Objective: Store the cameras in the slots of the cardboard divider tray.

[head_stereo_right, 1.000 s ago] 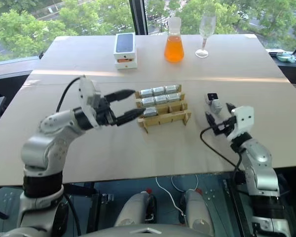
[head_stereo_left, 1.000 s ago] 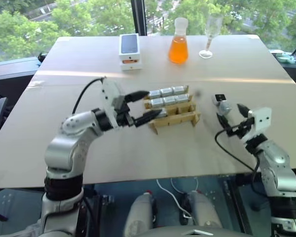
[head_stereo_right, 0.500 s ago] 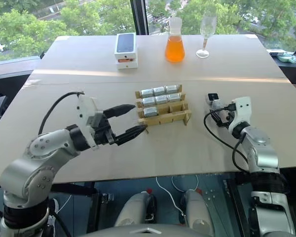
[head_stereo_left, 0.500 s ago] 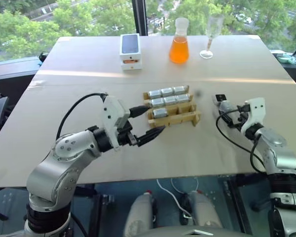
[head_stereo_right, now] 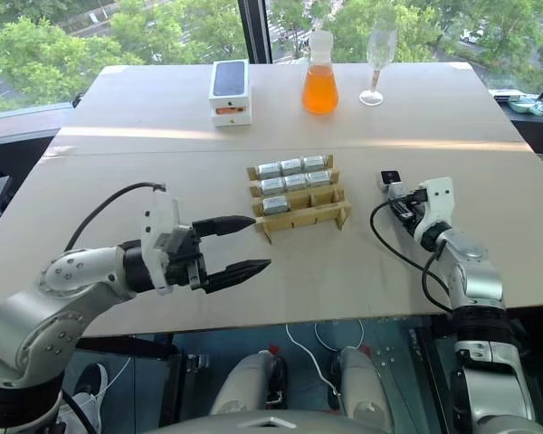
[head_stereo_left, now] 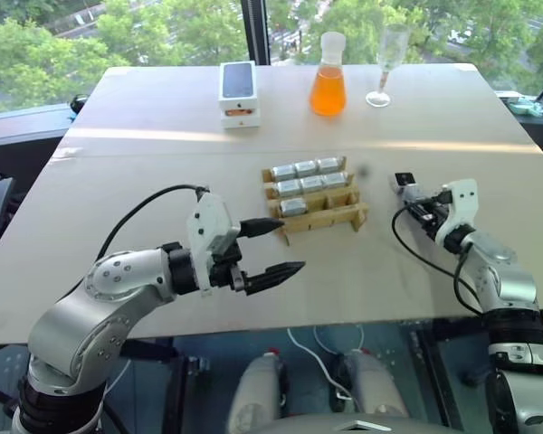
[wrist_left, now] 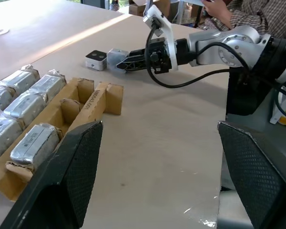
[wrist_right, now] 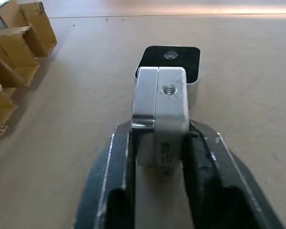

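Observation:
The cardboard divider tray (head_stereo_left: 348,214) sits mid-table, with several wrapped silver cameras (head_stereo_left: 305,169) in its back two rows and one (head_stereo_left: 292,207) at the left of the front row. To its right, my right gripper (wrist_right: 160,143) is shut on a silver camera (wrist_right: 160,109) that rests on the table. Another camera (wrist_right: 169,62) with a dark face stands just behind it, touching it. My left gripper (head_stereo_left: 290,246) hovers open and holds nothing, left of and nearer than the tray. In the left wrist view, the right gripper (wrist_left: 126,62) is seen on the silver camera (wrist_left: 115,55).
At the far side of the table (head_stereo_left: 163,181) stand a white phone box (head_stereo_left: 238,90), a flask of orange liquid (head_stereo_left: 328,77) and a wine glass (head_stereo_left: 385,59). Black cables loop from both wrists. A person (wrist_left: 238,12) sits beyond the table's right edge.
My right gripper reached forward to the loose cameras and closed on the silver one. My left gripper drew back from the tray toward the near edge, still open.

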Available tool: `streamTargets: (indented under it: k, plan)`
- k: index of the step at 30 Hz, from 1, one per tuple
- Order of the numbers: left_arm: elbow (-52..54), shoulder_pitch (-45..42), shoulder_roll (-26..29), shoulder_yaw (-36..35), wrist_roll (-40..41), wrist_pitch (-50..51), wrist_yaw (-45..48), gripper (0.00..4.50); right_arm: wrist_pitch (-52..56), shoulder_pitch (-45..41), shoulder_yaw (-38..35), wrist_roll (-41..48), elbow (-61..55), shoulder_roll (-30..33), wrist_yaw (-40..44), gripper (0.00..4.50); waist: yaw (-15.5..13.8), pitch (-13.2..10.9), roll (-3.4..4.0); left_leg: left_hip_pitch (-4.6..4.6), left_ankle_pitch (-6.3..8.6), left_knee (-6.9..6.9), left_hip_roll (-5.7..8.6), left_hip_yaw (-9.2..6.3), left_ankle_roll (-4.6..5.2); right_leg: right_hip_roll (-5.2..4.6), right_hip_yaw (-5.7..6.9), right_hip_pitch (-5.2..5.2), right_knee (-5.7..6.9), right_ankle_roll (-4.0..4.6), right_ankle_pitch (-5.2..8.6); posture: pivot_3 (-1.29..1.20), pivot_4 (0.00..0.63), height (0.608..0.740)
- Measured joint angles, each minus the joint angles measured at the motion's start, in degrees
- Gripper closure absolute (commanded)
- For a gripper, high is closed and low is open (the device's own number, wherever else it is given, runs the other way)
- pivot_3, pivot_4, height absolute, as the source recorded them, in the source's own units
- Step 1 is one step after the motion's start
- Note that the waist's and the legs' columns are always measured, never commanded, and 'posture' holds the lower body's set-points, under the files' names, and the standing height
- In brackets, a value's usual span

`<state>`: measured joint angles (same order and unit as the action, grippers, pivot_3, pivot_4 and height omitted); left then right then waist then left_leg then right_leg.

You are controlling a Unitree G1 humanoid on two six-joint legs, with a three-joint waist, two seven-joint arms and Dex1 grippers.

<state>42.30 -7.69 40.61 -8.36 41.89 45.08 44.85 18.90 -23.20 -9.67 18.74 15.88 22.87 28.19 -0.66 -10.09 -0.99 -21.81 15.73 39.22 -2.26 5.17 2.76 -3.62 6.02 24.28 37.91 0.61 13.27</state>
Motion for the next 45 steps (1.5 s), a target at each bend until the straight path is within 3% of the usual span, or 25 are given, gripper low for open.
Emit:
streamTargets:
  k: [6,12,16,23,31,45]
  plan:
    - [-0.3,2.9,1.1,-0.5,0.0,-1.2,0.1,0.52,-7.0,-0.3,0.5,-1.3,0.4,2.9,6.2,3.74,0.0,-0.1,0.07,-0.1,0.0,-0.04,0.0,0.01,0.0,0.0,-0.01,0.09,-0.05,0.0,0.0,0.0,0.15,0.74]
    - [-1.0,7.8,2.7,-4.4,-0.1,-3.1,0.4,0.52,-16.1,-10.1,6.6,-0.4,2.5,6.3,27.4,3.74,1.2,-0.1,0.14,-0.03,0.14,-0.1,-0.1,0.1,0.24,0.13,-0.08,0.19,0.01,-0.18,0.1,0.0,0.15,0.74]
    - [-1.4,9.4,2.8,-5.2,0.0,-4.0,0.3,0.52,-26.8,-21.1,11.7,-3.9,15.1,4.9,37.5,3.74,1.3,-0.1,0.14,-0.07,0.13,-0.1,-0.11,0.08,0.22,0.13,-0.05,0.21,0.01,0.01,0.0,0.0,0.15,0.74]
    - [1.6,14.1,2.3,-8.0,1.4,-4.1,-3.4,0.52,-43.1,-37.6,16.7,-7.5,42.0,-3.7,57.6,3.74,1.3,-0.2,0.17,-0.26,0.0,-0.13,-0.05,0.09,-0.01,-0.07,-0.04,0.33,-0.08,0.06,-0.02,0.0,0.15,0.74]
    - [9.2,21.0,-0.5,-9.1,2.8,-4.1,-10.4,0.52,-49.7,-43.8,17.9,-14.6,56.5,-6.5,59.9,3.74,1.4,-0.2,0.2,-0.29,0.03,-0.13,0.1,0.05,0.04,-0.41,0.06,0.32,-0.08,0.09,-0.03,0.0,0.15,0.74]
    - [11.0,24.2,0.0,-11.4,3.8,-4.3,-13.4,0.52,-54.4,-46.7,19.0,-25.8,60.6,-7.6,50.4,3.74,1.7,-0.3,0.27,-0.24,0.03,-0.13,0.08,0.04,0.03,-0.41,0.07,0.33,-0.02,0.13,-0.03,0.0,0.15,0.74]
